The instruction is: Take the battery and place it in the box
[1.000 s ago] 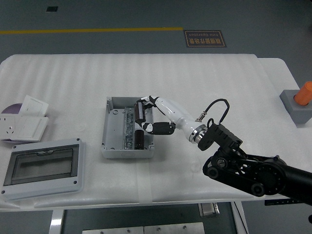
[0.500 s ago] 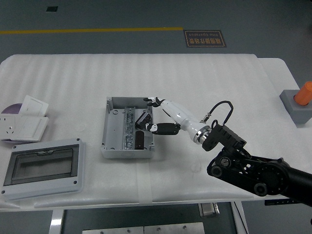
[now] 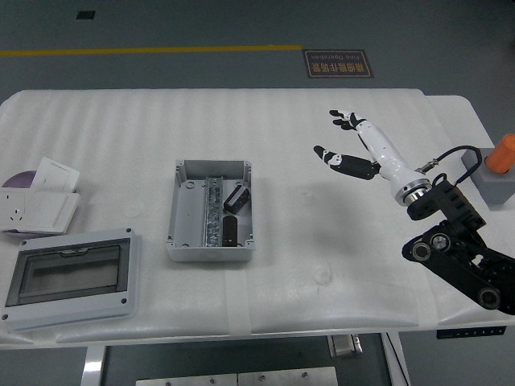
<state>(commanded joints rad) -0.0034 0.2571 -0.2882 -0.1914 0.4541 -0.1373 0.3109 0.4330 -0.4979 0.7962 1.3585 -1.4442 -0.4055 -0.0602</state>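
The open grey box (image 3: 211, 211) sits at the table's middle left. Two dark batteries lie in its right half: one (image 3: 236, 197) tilted against the right wall, one (image 3: 230, 231) lying lengthwise nearer the front. My right hand (image 3: 339, 137) is open and empty, raised over the table's right side, well to the right of the box. Its white forearm (image 3: 388, 161) leads back to the black arm (image 3: 455, 245) at the right edge. My left arm is not in view.
The box's grey lid with a clear window (image 3: 70, 276) lies at the front left. White socket plates (image 3: 39, 205) lie at the left edge. A grey block with an orange cylinder (image 3: 496, 165) stands at the right edge.
My right hand let go of the battery inside the box, then pulled out and swung up and to the right, away from the box. The battery now rests tilted in the box.
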